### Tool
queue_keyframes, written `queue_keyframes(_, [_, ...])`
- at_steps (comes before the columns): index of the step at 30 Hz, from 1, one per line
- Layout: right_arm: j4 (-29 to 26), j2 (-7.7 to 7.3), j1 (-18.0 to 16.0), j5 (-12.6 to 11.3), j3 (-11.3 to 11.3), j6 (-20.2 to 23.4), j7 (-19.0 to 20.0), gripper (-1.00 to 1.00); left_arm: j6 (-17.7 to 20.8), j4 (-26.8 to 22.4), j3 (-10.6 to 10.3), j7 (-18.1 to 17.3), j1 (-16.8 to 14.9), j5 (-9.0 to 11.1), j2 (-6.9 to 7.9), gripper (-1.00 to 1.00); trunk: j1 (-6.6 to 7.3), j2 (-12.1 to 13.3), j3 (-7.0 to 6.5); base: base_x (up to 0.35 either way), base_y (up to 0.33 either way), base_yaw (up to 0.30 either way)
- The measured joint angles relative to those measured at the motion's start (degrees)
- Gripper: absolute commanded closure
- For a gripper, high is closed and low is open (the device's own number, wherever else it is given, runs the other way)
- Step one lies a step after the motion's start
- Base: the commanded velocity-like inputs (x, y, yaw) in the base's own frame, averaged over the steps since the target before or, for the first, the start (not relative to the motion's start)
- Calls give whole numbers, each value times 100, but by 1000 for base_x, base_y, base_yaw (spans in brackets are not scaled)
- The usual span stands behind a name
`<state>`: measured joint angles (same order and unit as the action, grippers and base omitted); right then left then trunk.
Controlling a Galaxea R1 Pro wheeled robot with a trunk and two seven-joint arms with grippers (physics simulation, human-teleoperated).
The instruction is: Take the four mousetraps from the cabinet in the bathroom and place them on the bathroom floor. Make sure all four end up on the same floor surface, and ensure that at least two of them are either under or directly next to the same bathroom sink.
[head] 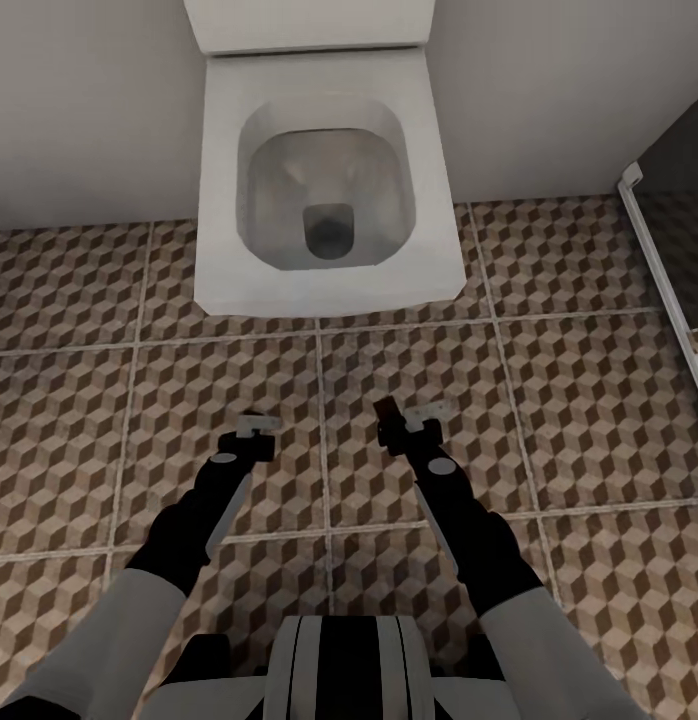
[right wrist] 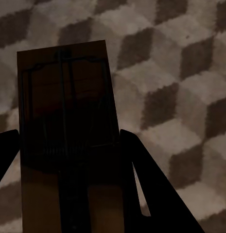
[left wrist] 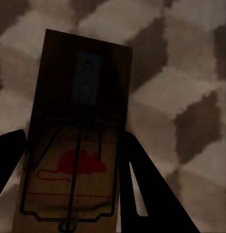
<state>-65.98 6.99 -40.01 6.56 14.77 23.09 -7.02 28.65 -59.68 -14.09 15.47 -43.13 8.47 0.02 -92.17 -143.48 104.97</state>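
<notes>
Both arms reach forward over the bathroom floor [head: 579, 380], tiled in a brown and beige cube pattern. My left gripper [head: 251, 430] is shut on a mousetrap [left wrist: 76, 141], a brown board with a wire bar and a red mouse print, held between its dark fingers [left wrist: 142, 184]. In the right wrist view, my right gripper [head: 404, 420] is shut on a second mousetrap [right wrist: 66, 111]; in the head view its dark edge [head: 387, 408] sticks out ahead of the fingers. Both traps hang above the tiles. The cabinet and the bathroom sink are out of view.
A white toilet [head: 329, 170] stands against the pale wall straight ahead, its bowl open. A white-framed panel [head: 669, 290] runs along the right edge. Open tiled floor lies between the toilet and my trunk [head: 339, 670].
</notes>
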Motion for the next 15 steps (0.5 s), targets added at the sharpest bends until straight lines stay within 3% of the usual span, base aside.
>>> queue_keyframes(9, [626,70,-421,0,-1,-62,0,100,-1,20,2,-2,0,-1,-30,100,0,0,0,0,0,0])
queue_keyframes(15, [755,121,-515,0,-1,-110,1,100,-1,-5,7,-2,0,-7,-31,100,0,0,0,0,0,0])
